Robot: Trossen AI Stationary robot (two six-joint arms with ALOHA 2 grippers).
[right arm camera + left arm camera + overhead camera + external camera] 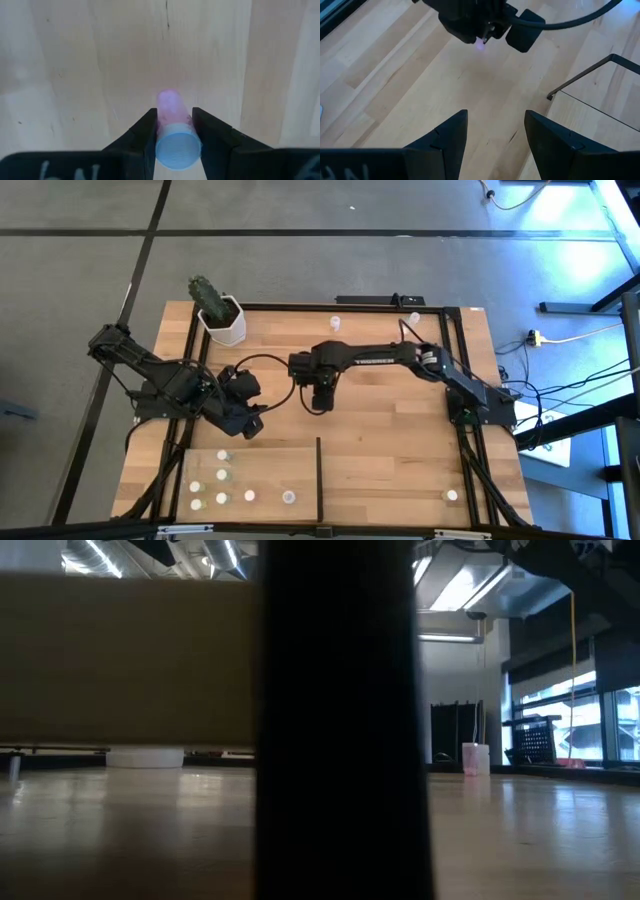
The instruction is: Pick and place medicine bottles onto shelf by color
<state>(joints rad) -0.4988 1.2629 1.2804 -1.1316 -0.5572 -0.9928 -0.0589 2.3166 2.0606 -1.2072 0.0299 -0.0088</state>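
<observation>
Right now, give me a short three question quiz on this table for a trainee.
1. True or false: the right gripper is shut on a pink bottle.
2. What does the left gripper hold? A) a bottle B) nothing C) the cactus pot
3. Fill in: on the shelf, the bottles stand on the ___ arm's side of the black divider.

Key: 1 true; 2 B; 3 left.

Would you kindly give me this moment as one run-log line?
right pincer: shut on pink bottle, above mid-table | left pincer: open, empty, near shelf | shelf: seven bottles placed
</observation>
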